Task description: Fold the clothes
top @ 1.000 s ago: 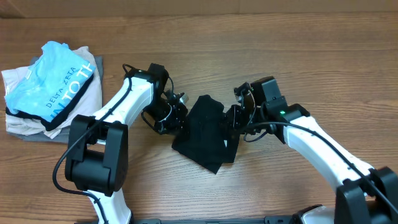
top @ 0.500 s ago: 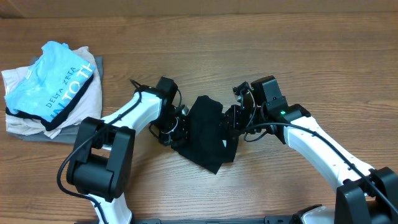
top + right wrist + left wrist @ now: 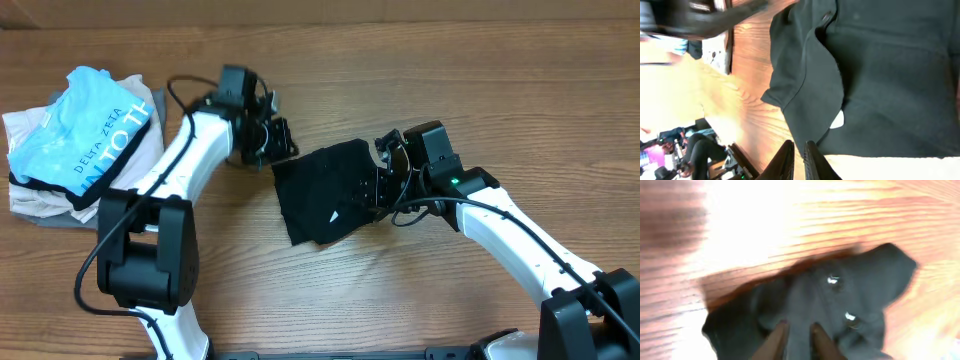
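Shirt (image 3: 322,192), black, spread flat at mid-counter, well apart from the clothes pile (image 3: 80,140) at the left edge. Left gripper (image 3: 282,150) opening just off its far-left corner; right gripper (image 3: 383,190) pinching its right edge, fingers nearly together.

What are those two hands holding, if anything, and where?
The right hand seems to pinch the black T-shirt at its right edge. The left hand is by its upper-left corner; too blurred to tell if it grips.

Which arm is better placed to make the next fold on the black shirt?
Probably right: the right gripper is over the right edge of the black shirt, aligned with the hem; the left gripper sits just off the upper-left corner.
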Robot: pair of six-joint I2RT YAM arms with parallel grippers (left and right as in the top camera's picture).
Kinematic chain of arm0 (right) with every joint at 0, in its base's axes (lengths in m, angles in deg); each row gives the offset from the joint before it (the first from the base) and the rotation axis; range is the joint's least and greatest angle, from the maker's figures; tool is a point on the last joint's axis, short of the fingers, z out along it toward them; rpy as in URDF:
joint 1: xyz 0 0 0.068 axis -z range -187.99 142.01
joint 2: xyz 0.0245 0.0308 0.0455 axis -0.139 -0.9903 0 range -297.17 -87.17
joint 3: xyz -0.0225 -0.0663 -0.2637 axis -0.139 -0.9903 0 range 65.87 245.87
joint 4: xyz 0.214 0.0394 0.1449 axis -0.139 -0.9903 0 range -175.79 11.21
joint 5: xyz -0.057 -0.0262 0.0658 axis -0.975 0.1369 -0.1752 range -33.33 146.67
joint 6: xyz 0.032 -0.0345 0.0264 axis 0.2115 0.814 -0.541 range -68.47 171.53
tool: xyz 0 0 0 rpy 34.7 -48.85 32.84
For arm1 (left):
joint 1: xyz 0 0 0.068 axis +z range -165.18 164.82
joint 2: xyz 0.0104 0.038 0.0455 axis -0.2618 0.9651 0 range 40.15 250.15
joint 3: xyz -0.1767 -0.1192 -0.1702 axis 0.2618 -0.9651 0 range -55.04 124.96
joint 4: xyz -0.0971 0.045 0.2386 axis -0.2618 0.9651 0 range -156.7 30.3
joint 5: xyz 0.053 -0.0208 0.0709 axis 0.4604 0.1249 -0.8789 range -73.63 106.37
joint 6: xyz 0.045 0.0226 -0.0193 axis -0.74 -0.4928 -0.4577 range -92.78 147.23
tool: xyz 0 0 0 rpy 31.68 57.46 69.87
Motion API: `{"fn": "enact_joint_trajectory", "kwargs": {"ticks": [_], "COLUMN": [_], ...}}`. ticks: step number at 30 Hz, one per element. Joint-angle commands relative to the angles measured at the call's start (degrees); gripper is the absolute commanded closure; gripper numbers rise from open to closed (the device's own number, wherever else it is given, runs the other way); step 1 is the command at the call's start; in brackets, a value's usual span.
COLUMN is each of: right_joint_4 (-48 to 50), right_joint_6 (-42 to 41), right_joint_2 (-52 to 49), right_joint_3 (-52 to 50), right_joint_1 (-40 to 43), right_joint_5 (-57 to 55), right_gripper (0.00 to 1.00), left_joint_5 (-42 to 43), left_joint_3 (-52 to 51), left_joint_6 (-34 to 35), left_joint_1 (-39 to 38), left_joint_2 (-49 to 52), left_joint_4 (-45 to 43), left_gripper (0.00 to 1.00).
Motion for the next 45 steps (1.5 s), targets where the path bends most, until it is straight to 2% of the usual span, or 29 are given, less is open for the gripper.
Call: {"fn": "enact_joint_trajectory", "kwargs": {"ticks": [1,3,6,11,14,18,21,26,29,33,38,43,45], "right_joint_4": [2.0,4.2,7.7,12.8,13.7,13.4,13.5,13.9,13.9,14.1,14.0,14.1,14.1], "right_joint_6": [0.2,0.2,0.2,-0.4,-4.5,-11.9,-13.6,-13.6,-13.5,-13.6,-13.5,-13.4,-13.4], "right_joint_2": [0.3,0.3,-0.3,-4.3,-7.9,-14.3,-17.9,-18.4,-18.4,-18.4,-18.4,-18.4,-18.4], "right_joint_3": [0.9,0.8,0.8,0.8,0.8,0.8,0.8,0.8,0.8,0.8,0.8,0.8,0.8], "right_joint_1": [-0.1,-0.2,-0.6,-2.1,-2.5,-2.5,-2.3,-2.3,-2.3,-2.3,-2.3,-2.3,-2.3], "right_joint_5": [-2.4,-3.3,-5.4,-5.3,-5.4,-7.3,-7.2,-6.6,-6.6,-6.6,-6.6,-6.6,-6.6], "right_gripper": [0.84,0.81,0.81,0.81,0.82,0.89,0.92,0.92,0.92,0.92,0.92,0.92,0.92], "left_joint_5": [-1.1,-2.9,-4.0,-3.3,-4.4,-4.7,-5.8,-4.8,-1.3,2.3,7.3,9.6,11.3], "left_joint_3": [9.4,12.4,13.5,12.0,11.1,8.6,5.0,-4.0,-9.7,-16.6,-23.4,-28.6,-29.9], "left_joint_6": [-3.9,-3.9,-3.7,-3.7,-4.0,-4.0,-3.7,0.9,4.1,11.8,15.3,16.7,16.7], "left_joint_1": [-0.2,-0.1,0.2,0.9,1.0,1.0,1.0,1.0,1.0,1.0,1.0,1.0,0.9], "left_joint_2": [0.3,0.3,0.3,0.3,0.3,0.3,0.3,0.3,0.3,0.3,0.3,0.3,0.3], "left_joint_4": [10.8,17.9,24.5,29.4,29.2,28.7,27.9,20.8,14.4,4.7,-3.7,-10.7,-13.4], "left_gripper": [0.61,0.49,0.41,0.39,0.38,0.36,0.34,0.24,0.20,0.17,0.20,0.18,0.20]}}
